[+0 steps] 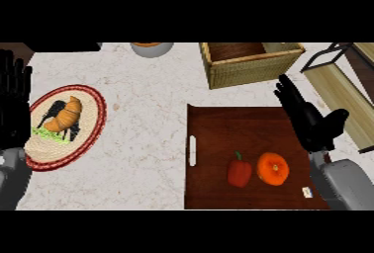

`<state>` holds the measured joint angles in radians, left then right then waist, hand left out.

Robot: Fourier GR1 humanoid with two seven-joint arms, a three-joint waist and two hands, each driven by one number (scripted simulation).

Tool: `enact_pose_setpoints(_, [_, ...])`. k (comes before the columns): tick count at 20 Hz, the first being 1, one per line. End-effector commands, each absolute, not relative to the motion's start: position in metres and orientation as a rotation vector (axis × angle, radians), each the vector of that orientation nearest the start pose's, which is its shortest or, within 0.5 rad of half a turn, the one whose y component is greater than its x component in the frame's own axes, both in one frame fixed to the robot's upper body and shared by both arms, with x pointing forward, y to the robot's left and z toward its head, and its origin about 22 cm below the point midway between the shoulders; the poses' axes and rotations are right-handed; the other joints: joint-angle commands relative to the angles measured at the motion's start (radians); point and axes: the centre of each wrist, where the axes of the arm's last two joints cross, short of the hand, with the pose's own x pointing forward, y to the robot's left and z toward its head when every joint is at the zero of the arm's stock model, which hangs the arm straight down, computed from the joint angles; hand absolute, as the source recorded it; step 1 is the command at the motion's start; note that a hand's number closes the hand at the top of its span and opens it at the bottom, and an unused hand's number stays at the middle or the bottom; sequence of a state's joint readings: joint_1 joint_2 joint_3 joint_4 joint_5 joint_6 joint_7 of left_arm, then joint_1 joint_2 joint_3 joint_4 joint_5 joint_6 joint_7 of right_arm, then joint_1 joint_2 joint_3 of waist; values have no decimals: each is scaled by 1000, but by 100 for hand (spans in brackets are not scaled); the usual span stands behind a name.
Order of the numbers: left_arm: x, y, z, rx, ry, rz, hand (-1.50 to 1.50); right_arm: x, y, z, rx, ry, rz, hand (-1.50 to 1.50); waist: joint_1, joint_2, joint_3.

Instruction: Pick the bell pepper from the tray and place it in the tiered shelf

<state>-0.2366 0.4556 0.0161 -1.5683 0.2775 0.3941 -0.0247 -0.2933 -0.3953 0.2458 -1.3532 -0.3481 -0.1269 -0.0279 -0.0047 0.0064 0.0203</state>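
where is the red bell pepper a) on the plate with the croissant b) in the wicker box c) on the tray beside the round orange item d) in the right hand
c: the bell pepper lies on the tray left of the round orange item; the right hand is open and holds nothing.

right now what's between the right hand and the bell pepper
Head view: the round orange item sits on the tray between right hand and bell pepper.

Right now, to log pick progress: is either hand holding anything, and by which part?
Nothing is held. Both the right hand and left hand are open; the red bell pepper lies on the tray, untouched.
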Motion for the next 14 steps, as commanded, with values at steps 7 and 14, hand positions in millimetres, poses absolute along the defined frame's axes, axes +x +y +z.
enact_pose_setpoints(7, [284, 300, 65, 192, -1568, 17, 0, 300, -342, 69, -788, -1581, 224, 150, -75, -6, -36])
enact_pose_setpoints(14, [297, 296, 57, 100, -1525, -11, 0, 239, -260, 46, -172, -1761, -159, -150, -21, -9, -21])
